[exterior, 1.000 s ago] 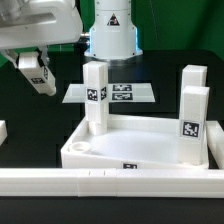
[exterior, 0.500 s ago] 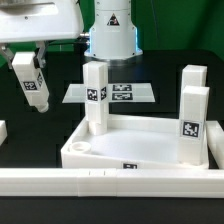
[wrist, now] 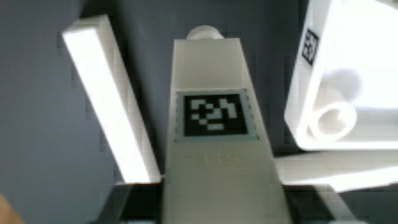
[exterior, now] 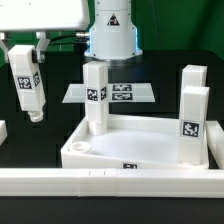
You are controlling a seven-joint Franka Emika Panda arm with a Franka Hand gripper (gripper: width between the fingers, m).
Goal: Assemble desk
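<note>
Black tabletop [exterior: 40,150] underneath, white robot base [exterior: 111,30] at the back. I see the two-finger gripper [exterior: 25,62] at the exterior view's left, raised off the table, clamped on a white square block leg with a black-and-white tag [exterior: 26,85]; leg hangs near upright, slightly tilted. Wrist view shows that leg [wrist: 217,110] running straight out between the jaws, tag facing the camera.

White plastic tray-like tabletop with raised rim [exterior: 140,150] lies at centre, well apart from the held leg. Three white block legs stand in it: one [exterior: 96,95] at the rear corner toward the exterior view's left, two [exterior: 193,110] at its right side. Empty round socket [exterior: 82,148] at the near-left corner. Flat marker board [exterior: 125,93] lies behind the tray. Long white border rail [exterior: 100,181] runs across the front.
</note>
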